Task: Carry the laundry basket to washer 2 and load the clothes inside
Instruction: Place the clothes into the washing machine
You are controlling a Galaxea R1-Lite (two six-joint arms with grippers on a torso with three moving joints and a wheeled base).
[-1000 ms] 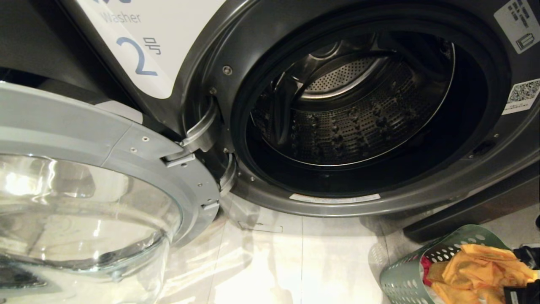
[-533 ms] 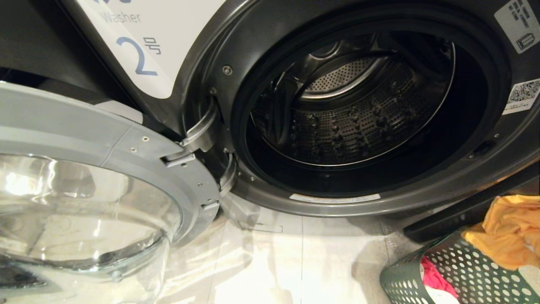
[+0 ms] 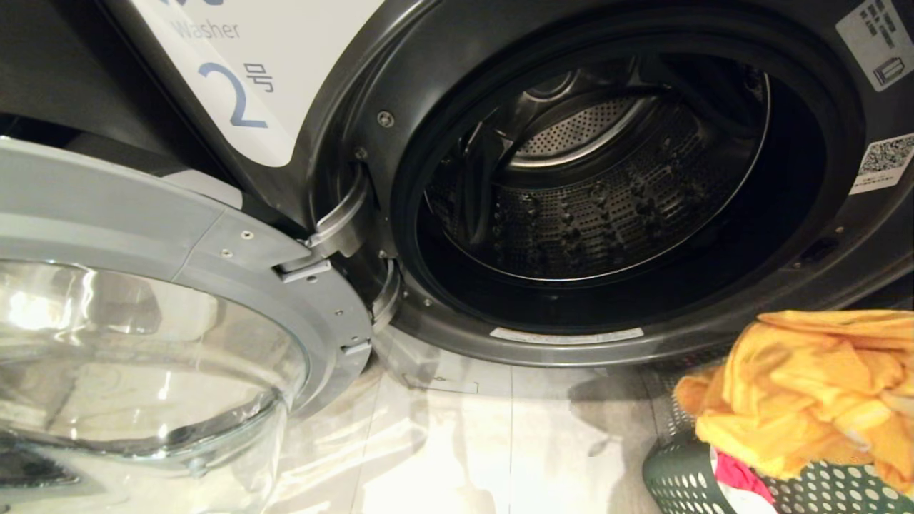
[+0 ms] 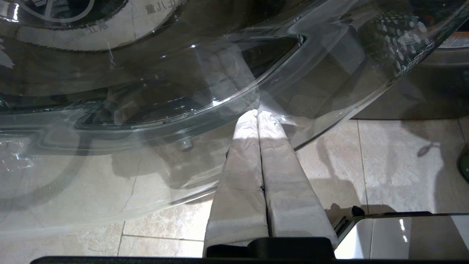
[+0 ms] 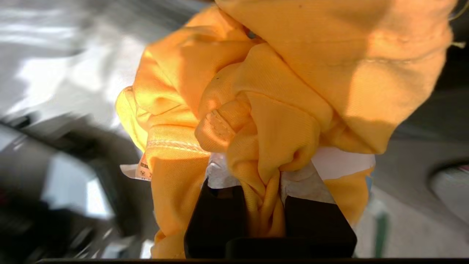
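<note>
STEP: load yellow garment (image 3: 800, 385) | RIGHT: right gripper (image 5: 262, 172) pinching it above laundry basket (image 3: 685, 482) | LEFT: left gripper (image 4: 259, 116) pressed together, parked | ADVICE: I clear the basket rim, then aim deep into washer 2 (image 3: 600, 193) drum.

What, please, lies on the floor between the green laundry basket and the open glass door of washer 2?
Nothing: in the head view only bare pale floor tiles separate the laundry basket from the door.
</note>
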